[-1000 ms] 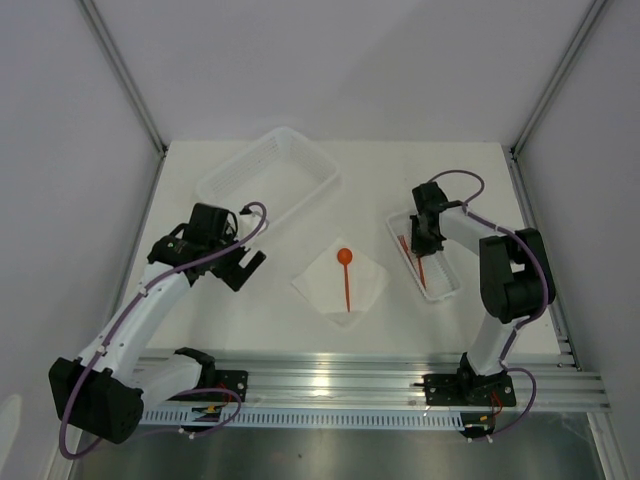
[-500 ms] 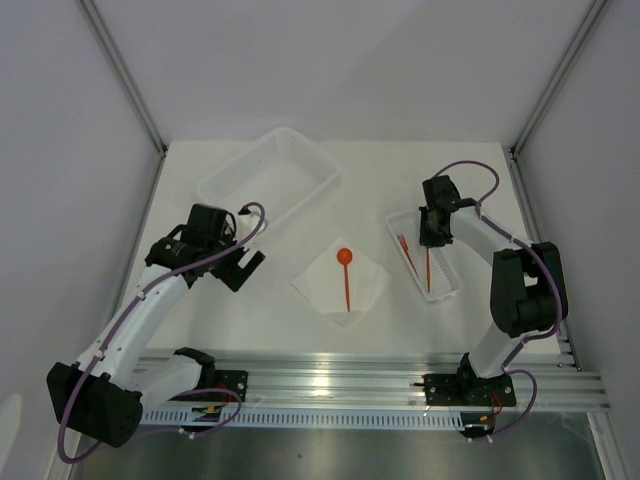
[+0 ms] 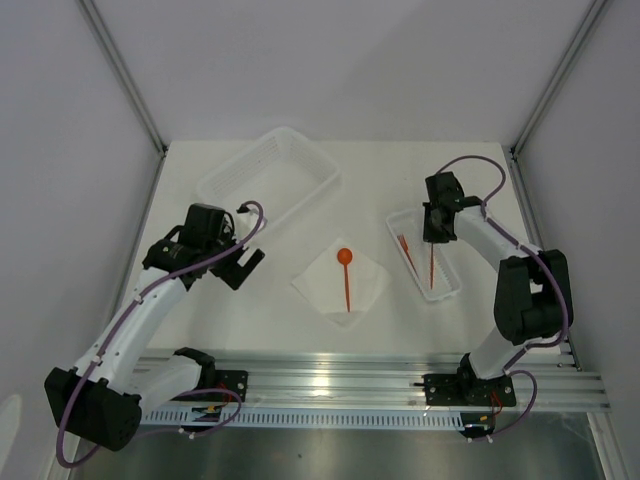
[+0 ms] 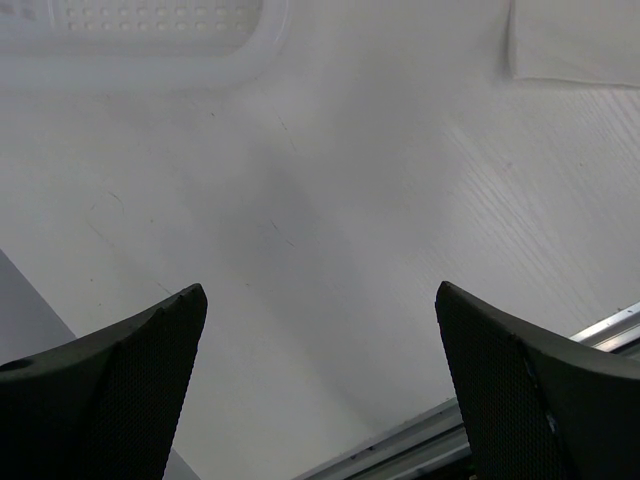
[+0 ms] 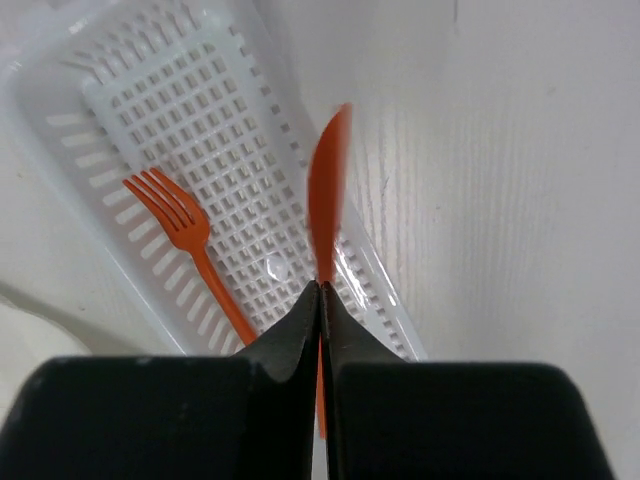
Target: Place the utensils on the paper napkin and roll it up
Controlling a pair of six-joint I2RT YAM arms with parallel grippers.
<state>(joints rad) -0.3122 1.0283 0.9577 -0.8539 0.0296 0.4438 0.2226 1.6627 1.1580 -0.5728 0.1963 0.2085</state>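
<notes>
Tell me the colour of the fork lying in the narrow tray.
Plain orange-red. The fork shows best in the right wrist view, on the white perforated tray.

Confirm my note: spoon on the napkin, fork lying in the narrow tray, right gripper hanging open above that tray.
Not quite. The right gripper is not open: the right wrist view shows its jaws shut on a slim orange knife. The rest holds: spoon on the napkin, fork in the tray.

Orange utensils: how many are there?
3: a spoon on the napkin, a fork in the narrow tray, a knife pinched in the right claw. No others visible.
</notes>
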